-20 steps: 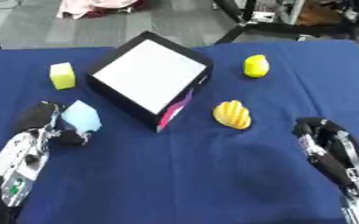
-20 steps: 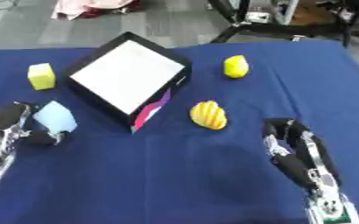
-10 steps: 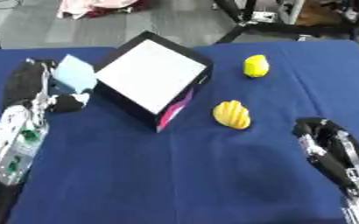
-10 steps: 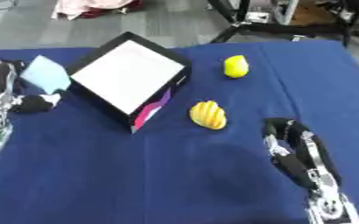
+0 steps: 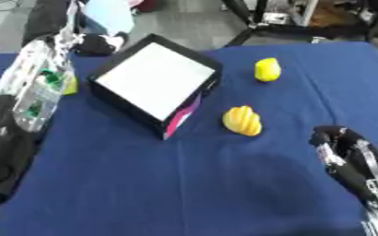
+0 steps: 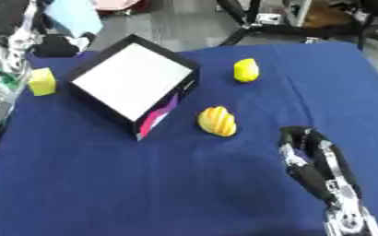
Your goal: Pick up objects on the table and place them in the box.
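Pale-blue block pinched in my left robot hand above the box; looks light, rigid. Right robot hand idles, fingers relaxed.

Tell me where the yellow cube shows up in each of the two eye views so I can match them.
Left eye view: the yellow cube is mostly hidden behind the left arm, only a sliver showing at the box's left.
Right eye view: the cube is in plain sight near the left edge, on the blue cloth.
Shared landmark: the black box with the white inside, just right of the cube in both.
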{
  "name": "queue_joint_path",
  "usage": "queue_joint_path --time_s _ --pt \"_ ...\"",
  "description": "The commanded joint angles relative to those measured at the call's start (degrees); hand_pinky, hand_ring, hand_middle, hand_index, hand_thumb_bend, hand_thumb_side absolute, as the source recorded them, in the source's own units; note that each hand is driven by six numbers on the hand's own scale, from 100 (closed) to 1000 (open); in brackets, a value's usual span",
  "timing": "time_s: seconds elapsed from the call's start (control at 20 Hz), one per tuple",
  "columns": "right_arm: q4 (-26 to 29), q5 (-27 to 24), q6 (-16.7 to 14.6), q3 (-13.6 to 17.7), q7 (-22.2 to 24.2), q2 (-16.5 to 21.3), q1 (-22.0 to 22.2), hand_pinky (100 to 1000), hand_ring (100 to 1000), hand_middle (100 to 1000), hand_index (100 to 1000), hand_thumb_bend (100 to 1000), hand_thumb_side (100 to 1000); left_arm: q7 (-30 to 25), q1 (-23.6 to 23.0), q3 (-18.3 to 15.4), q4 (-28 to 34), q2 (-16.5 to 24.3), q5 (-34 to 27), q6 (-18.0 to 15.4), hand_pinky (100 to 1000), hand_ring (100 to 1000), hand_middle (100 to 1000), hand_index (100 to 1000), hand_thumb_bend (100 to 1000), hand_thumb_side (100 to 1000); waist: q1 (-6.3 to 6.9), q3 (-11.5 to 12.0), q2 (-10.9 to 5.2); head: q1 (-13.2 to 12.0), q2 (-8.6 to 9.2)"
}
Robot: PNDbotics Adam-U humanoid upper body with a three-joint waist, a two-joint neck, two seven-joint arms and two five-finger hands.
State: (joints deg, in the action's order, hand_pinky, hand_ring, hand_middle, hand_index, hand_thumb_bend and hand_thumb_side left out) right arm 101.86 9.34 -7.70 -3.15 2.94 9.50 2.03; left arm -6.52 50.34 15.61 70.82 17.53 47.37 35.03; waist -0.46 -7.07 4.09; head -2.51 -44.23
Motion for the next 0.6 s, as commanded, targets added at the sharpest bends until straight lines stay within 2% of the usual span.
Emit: queue_joint_path --time_s 0.05,0.2,0.35,0.45,0.5,0.55,0.6 --pt "0.46 -0.51 -0.13 -0.26 0.47 0.33 -0.63 720 645 586 694 100 473 3.09 3.74 -0.41 -9.87 -3.85 -0.37 -2.16 693 457 394 608 531 307 -0.48 -0.41 -1.50 -0.72 0.11" --pt "0.42 -0.70 -0.13 -0.54 0.73 0.13 -0.73 720 645 586 694 100 473 5.86 5.73 -2.16 -18.18 -7.60 0.83 -5.04 698 465 405 618 557 313 -0.72 -1.02 -1.55 -1.60 0.11" --pt "0.43 -0.89 -0.19 -0.73 1.02 -0.04 -0.90 720 645 586 694 100 474 8.31 6.78 -4.17 -24.03 -9.72 2.09 -6.40 703 478 423 637 588 329 -0.91 -1.52 -1.65 -1.98 0.11" --pt "0.39 -0.97 -0.15 -0.69 1.00 -0.09 -0.90 720 645 586 694 100 474 9.47 7.23 -5.08 -26.16 -10.36 2.34 -6.85 711 497 444 659 648 367 -0.95 -1.64 -1.74 -2.08 0.11" --pt "0.38 -0.98 -0.14 -0.70 1.01 -0.09 -0.91 720 645 586 694 100 474 9.88 7.39 -5.30 -26.82 -10.48 2.40 -7.04 723 531 478 691 707 400 -0.95 -1.66 -1.77 -2.09 0.11" --pt "0.38 -1.00 -0.15 -0.74 1.04 -0.09 -0.91 720 645 586 694 100 474 10.19 7.52 -5.40 -27.25 -10.51 2.51 -7.14 724 535 484 697 717 404 -0.95 -1.65 -1.80 -2.07 0.11" --pt "0.39 -1.00 -0.16 -0.77 1.09 -0.09 -0.91 721 645 586 694 100 476 10.31 7.60 -5.42 -27.53 -10.46 2.64 -7.18 746 592 546 747 771 442 -0.96 -1.63 -1.83 -2.04 0.11"
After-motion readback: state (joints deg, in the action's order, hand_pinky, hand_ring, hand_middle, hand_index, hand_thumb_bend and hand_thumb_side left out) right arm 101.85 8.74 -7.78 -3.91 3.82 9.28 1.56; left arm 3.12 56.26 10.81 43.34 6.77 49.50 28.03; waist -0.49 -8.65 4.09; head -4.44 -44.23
